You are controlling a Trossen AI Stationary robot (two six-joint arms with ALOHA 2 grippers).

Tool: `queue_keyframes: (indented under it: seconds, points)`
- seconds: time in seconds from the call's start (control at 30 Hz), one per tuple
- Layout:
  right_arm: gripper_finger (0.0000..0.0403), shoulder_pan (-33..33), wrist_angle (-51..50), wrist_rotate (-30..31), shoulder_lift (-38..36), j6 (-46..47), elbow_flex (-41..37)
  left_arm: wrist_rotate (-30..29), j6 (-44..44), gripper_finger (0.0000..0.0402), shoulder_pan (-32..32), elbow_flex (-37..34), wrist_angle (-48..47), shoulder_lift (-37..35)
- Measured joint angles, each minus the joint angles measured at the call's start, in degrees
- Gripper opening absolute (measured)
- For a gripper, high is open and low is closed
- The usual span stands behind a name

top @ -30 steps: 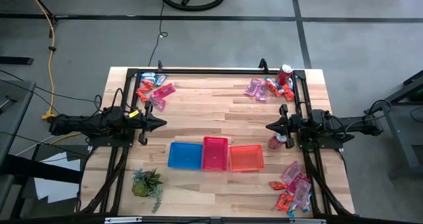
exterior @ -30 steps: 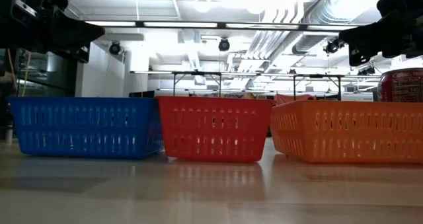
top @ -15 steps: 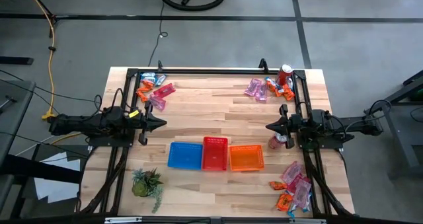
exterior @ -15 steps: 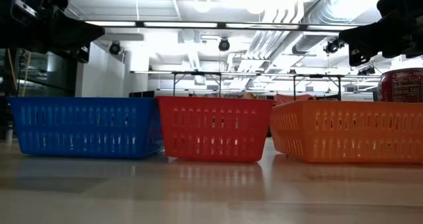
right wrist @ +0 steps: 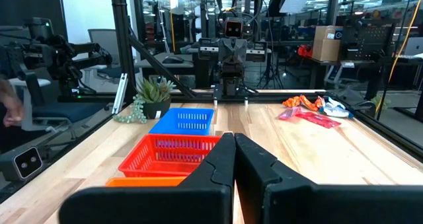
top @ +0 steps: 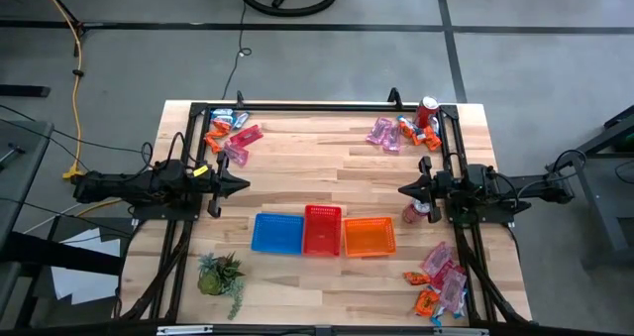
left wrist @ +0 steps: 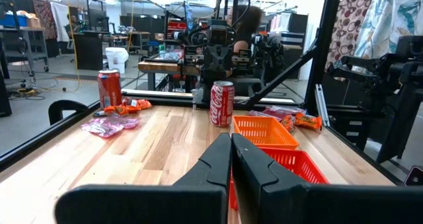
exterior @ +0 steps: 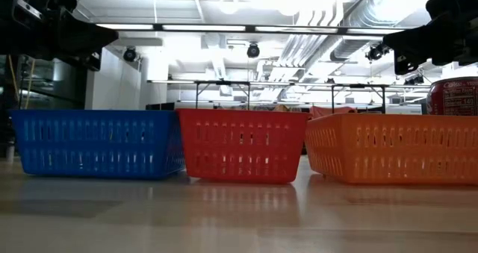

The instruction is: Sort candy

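Wooden surface (top: 327, 172) carries candy (top: 230, 133) in three corner heaps; blue basket (top: 277, 233), red basket (top: 322, 230), orange basket (top: 369, 237) side by side, empty. Left claw (top: 244, 185) and right claw (top: 403, 189) clenched, holding nothing, raised mid-surface, facing each other.

The wooden table (top: 327, 168) stands on a grey floor (top: 535, 58) with dark lines. A yellow cable (top: 76, 78) lies left of the table. Above are white pipes (exterior: 328, 29).
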Motion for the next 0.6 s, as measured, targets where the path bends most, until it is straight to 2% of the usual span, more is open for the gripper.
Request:
queue_keyframes:
  seconds: [0.53,0.6]
  points:
    - [0.0000,0.0,0.2,0.0,0.0,-0.4,0.0,0.0,0.0,0.0001,0.0,0.0,0.0,0.0]
    - [0.0000,0.0,4.6,0.0,0.1,-0.9,0.0,0.0,0.0,0.0001,0.0,0.0,0.0,0.0]
